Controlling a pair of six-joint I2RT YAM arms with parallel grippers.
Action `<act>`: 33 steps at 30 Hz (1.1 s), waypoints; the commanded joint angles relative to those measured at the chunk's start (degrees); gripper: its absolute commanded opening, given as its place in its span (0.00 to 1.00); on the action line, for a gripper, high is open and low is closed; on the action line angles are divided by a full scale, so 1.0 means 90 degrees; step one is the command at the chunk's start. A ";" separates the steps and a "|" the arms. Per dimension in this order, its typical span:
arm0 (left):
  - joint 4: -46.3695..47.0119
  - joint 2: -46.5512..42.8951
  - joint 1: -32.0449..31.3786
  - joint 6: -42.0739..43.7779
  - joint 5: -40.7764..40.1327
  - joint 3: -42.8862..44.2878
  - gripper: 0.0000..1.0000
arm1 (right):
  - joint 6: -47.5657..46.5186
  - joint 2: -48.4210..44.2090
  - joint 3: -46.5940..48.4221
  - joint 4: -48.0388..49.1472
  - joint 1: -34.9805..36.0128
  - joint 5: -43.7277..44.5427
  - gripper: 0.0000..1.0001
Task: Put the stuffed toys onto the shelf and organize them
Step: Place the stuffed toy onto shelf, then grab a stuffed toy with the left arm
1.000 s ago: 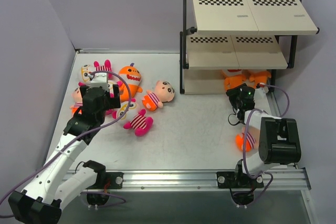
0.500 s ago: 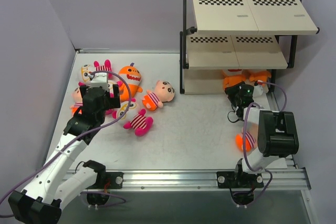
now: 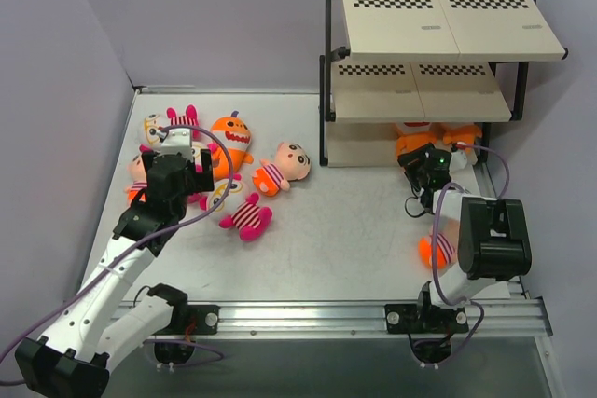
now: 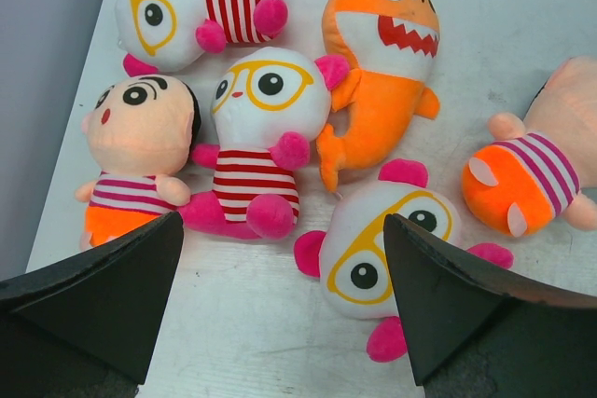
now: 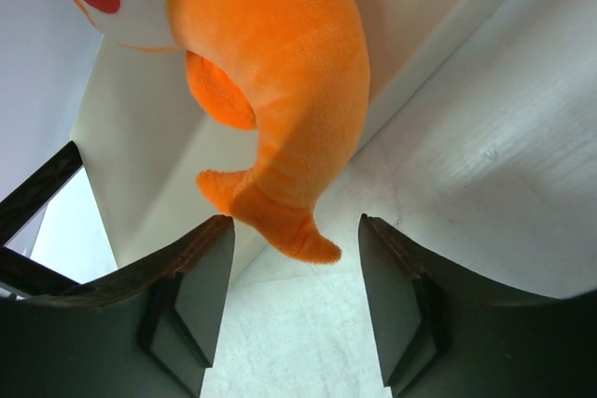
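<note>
Six stuffed toys [image 3: 230, 137] lie bunched on the left of the tabletop [image 3: 345, 230]. They are an orange shark [image 4: 382, 72] with a toothy red mouth, three white-faced toys with yellow-rimmed glasses [image 4: 261, 128] and pink limbs, and two peach-headed dolls [image 4: 135, 146] in striped tops, one cut off at the right edge of the left wrist view. The shelf [image 3: 438, 20], black-framed with beige checker-strip boards, stands at the far right. On its lowest board sit orange toys [image 3: 413, 144], largely hidden by the board above. The left tool [image 4: 283, 230] hovers over the bunch, fingers spread wide, touching nothing. The right tool [image 5: 297, 230] is at the lowest board, fingers partly spread, with the tail of a second shark [image 5: 270, 81] hanging in the gap, unclamped; whether it brushes one finger I cannot tell. Another orange toy [image 3: 431, 251] lies by the right arm, mostly covered by it.
</note>
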 commanded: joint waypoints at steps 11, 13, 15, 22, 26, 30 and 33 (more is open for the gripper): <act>0.0323 0.0232 -0.0022 -0.0125 0.0097 0.0041 0.97 | -0.1127 -0.2256 0.0299 -0.2592 -0.0025 0.0542 0.89; 0.0323 0.0340 0.0007 -0.0242 0.0195 0.0061 0.97 | -0.1507 -0.2598 0.0358 -0.2906 -0.0025 0.0522 0.93; 0.0371 0.0525 0.0076 -0.0330 0.0331 0.0080 0.97 | -0.1810 -0.2890 0.0426 -0.3287 -0.0025 0.0425 0.97; 0.0440 0.1267 0.0895 -0.1052 0.1356 0.0451 0.97 | -0.2621 -0.3799 0.0446 -0.3962 0.0238 0.0064 0.99; 0.0781 0.2027 0.1353 -0.1248 0.2194 0.0890 0.97 | -0.2875 -0.4160 0.0436 -0.3991 0.0706 0.0083 1.00; 0.1152 0.2946 0.1774 -0.1326 0.2820 0.1524 0.97 | -0.3012 -0.4404 0.0456 -0.4001 0.1195 0.0015 0.99; 0.1260 0.3824 0.2008 -0.1268 0.3037 0.2246 0.97 | -0.3110 -0.4668 0.0310 -0.3894 0.1351 -0.0171 1.00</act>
